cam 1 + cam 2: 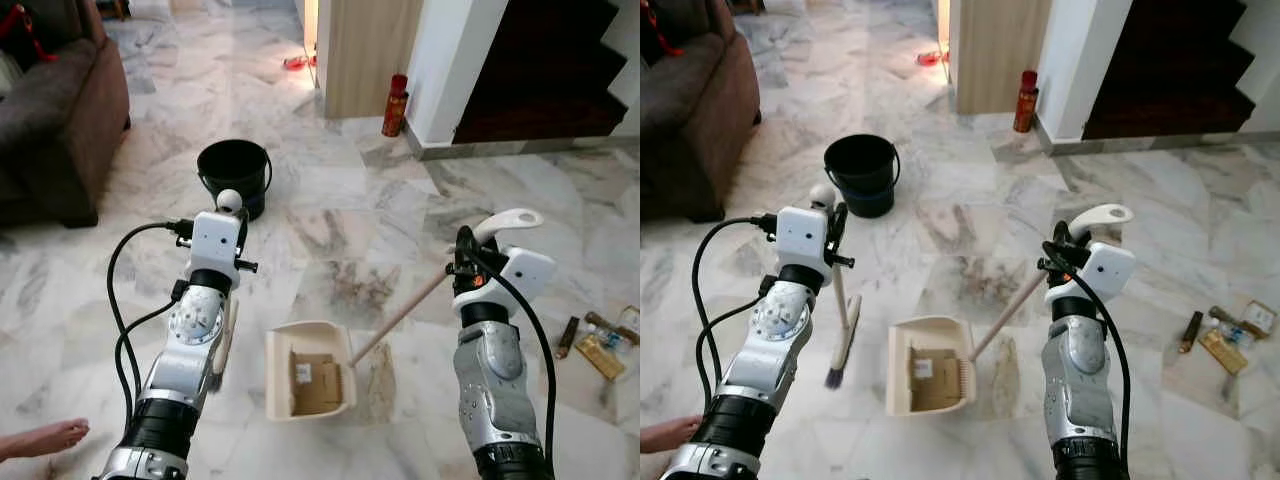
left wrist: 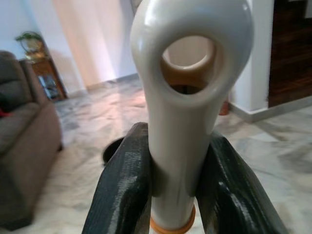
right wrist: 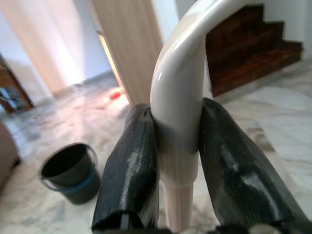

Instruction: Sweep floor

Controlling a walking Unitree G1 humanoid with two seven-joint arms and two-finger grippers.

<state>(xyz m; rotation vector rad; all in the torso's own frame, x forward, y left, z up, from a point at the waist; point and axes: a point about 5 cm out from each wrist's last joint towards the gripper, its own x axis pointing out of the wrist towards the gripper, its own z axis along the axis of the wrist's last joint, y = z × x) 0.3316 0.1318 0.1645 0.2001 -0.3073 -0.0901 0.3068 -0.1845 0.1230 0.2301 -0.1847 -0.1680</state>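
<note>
Standing near-upright, broom [image 1: 843, 320] in left hand [image 2: 175, 190], bristles down.

Head pair downward on floor [image 1: 350, 230] (wrist cameras close-up)

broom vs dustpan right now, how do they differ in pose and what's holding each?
The broom hangs near upright in the left gripper, bristles at the floor; the dustpan rests flat on the floor, its long handle slanting up to the right gripper. The dustpan holds a piece of cardboard; the broom carries nothing. Both have pale handle ends clamped between black fingers.
</note>
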